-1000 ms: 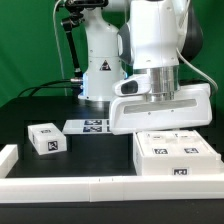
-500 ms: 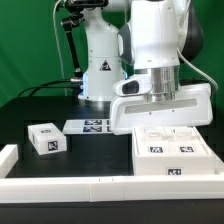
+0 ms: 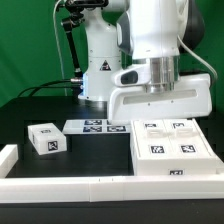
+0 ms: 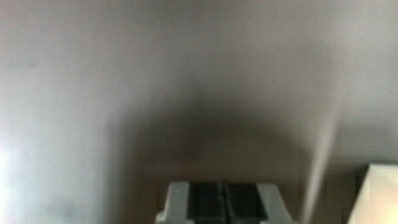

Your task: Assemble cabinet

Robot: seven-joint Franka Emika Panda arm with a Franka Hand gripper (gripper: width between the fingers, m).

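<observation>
The cabinet's large white box (image 3: pixel 172 150) is tipped up at its far edge on the dark table at the exterior view's right, with several square tags on its top panel. A smaller white tagged block (image 3: pixel 46 139) sits apart at the exterior view's left. My gripper (image 3: pixel 163 112) hangs just beyond the far edge of the box; its fingertips do not show under the wide white hand. In the wrist view the gripper (image 4: pixel 217 202) has its two dark pads pressed together with nothing between them, over a blurred grey surface. A bit of white part (image 4: pixel 384 192) shows at that picture's edge.
The marker board (image 3: pixel 95 126) lies flat between the small block and the box. A low white rail (image 3: pixel 100 184) runs along the table's front, with a raised end (image 3: pixel 8 158) at the exterior view's left. The arm's base (image 3: pixel 100 70) stands behind.
The hand has risen, uncovering more of the box's top and its far tags. The box's far edge has tilted up; the small block has not moved.
</observation>
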